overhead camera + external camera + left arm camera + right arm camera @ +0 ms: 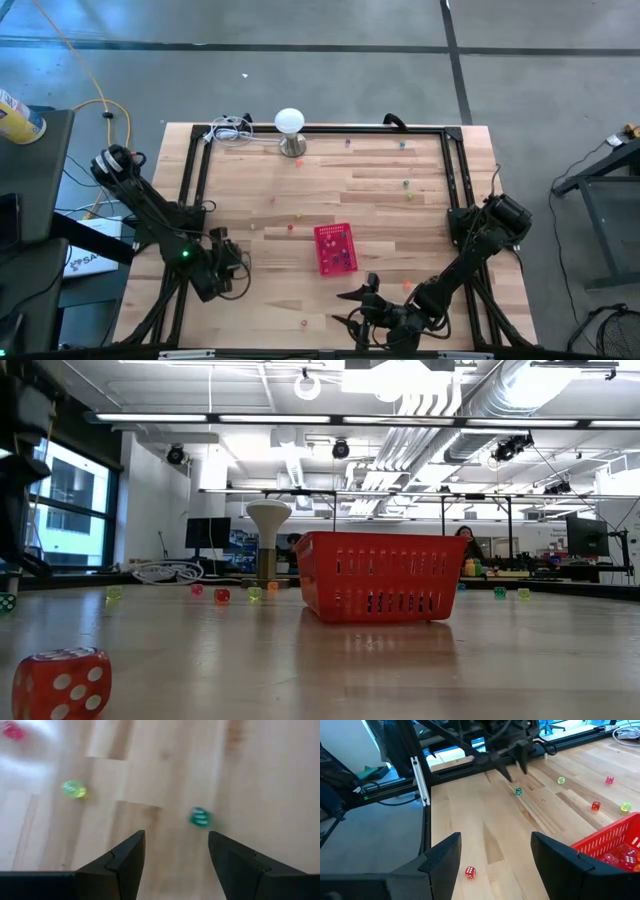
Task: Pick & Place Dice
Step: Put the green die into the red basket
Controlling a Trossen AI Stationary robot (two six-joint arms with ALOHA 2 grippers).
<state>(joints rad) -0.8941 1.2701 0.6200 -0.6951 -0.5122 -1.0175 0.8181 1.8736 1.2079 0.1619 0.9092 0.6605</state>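
- Your left claw hangs open over the counter, out toward 8 o'clock from the red basket, and it holds nothing.
- In the left wrist view a green die lies on the wood just ahead of the gap between the fingers, nearer one finger than the other, and touches neither.
- A yellow-green die lies farther off to one side, and a pink one sits near the frame's corner.
- Your right claw is open too and empty, down at about 5 o'clock from the basket near the counter's front edge.
- A red die with white dots rests on the wood just ahead of the right fingers, clear of both.
- The basket stands upright near the middle of the counter, with several red and pink dice already inside.
- More dice are scattered around it: a few between 9 and 10 o'clock, and others well apart toward 1 o'clock near the far rail.
- A white-topped lamp stands at 12 o'clock by the far edge.
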